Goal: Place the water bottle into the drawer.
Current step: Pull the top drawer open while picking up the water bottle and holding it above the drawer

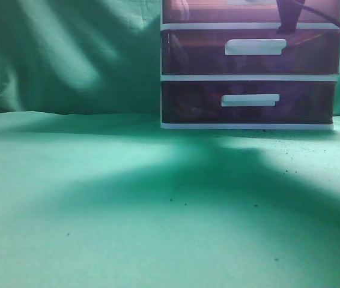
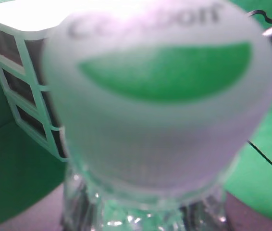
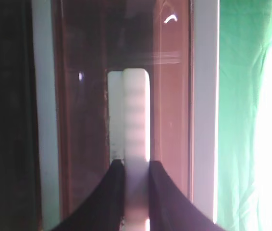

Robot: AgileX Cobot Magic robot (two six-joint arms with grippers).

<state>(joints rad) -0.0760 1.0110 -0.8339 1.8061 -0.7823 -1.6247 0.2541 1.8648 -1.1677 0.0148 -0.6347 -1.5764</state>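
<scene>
right end effector [image 3: 137,192]: closed on the white bar handle [image 3: 135,125] of the drawer [image 3: 169,96] | water bottle [image 2: 160,106]: seen cap-first, filling the left wrist view | left end effector: state cannot be told

A green cloth [image 1: 128,210] covers the table. A white unit [image 1: 249,78] with purple drawers stands on it at the back right. Tiny dark specks dot the cloth. A big shadow falls across it.
</scene>
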